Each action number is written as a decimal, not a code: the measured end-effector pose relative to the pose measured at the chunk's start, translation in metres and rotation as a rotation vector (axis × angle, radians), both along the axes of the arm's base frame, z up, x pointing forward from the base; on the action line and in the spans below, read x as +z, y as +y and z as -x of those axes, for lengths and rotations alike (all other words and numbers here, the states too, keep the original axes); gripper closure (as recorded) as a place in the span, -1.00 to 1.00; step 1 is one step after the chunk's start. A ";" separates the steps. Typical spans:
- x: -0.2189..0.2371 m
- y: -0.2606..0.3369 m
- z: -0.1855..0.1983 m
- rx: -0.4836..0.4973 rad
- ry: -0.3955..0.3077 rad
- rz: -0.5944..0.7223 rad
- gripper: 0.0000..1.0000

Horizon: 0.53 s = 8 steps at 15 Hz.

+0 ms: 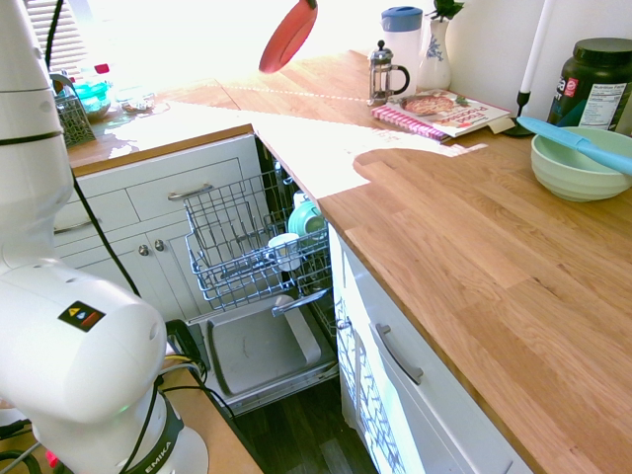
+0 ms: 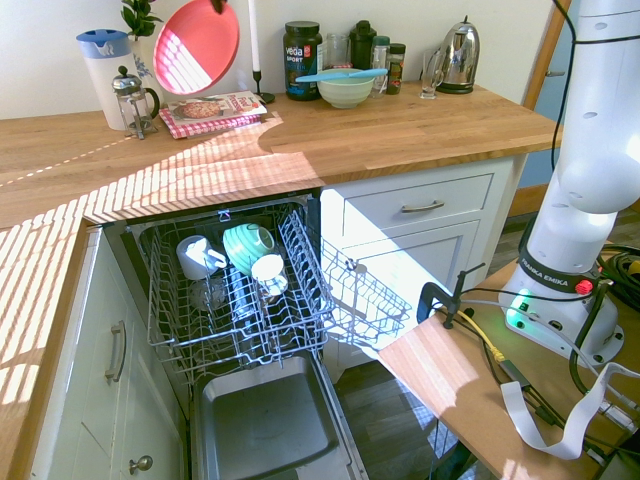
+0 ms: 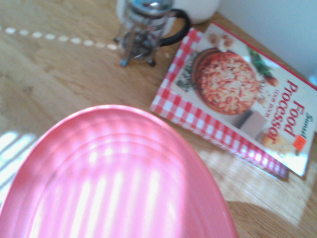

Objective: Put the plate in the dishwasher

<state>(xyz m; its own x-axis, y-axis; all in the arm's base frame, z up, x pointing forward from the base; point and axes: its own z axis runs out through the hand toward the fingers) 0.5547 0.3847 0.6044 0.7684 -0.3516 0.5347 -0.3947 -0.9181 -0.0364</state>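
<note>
- A wooden counter (image 2: 400, 125) wraps around a sunlit kitchen corner, above white cabinet drawers (image 2: 425, 205) with metal handles.
- The dishwasher (image 2: 245, 330) stands open below the counter's front edge, its grey door panel (image 2: 265, 425) folded down and its wire rack (image 2: 235, 290) pulled out; the rack holds a teal cup (image 2: 248, 244) and white mugs (image 2: 196, 256).
- The white robot arm (image 2: 595, 150) rises at the side of the scene; its gripper is out of frame above, closed on the plate's top edge.
- The plate (image 2: 196, 46), coral-red and round, hangs tilted in the air high over the counter's back corner, its face striped with sunlight in the second exterior view and filling the lower part of the wrist view (image 3: 114, 178).
- A food-processor cookbook (image 3: 237, 94) with a red checked border lies on the counter near the back wall, off to the side of the plate.
- A pale green bowl (image 1: 583, 163) with a blue spatula (image 1: 578, 143) laid across it sits further along the back edge.
- A glass French press (image 1: 385, 74) stands just beside the cookbook, near a white jug with a blue lid (image 1: 403, 35).
</note>
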 end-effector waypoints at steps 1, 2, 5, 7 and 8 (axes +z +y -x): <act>-0.034 0.028 0.004 0.041 0.002 0.071 1.00; -0.068 0.051 0.011 0.082 0.008 0.139 1.00; -0.140 0.096 0.056 0.207 0.025 0.320 1.00; -0.163 0.123 0.098 0.288 0.032 0.418 1.00; -0.177 0.133 0.114 0.332 0.032 0.465 1.00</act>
<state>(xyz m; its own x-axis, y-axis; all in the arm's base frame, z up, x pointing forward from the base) 0.4410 0.5181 0.4269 0.8161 0.1782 0.5497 -0.0761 -0.9098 0.4080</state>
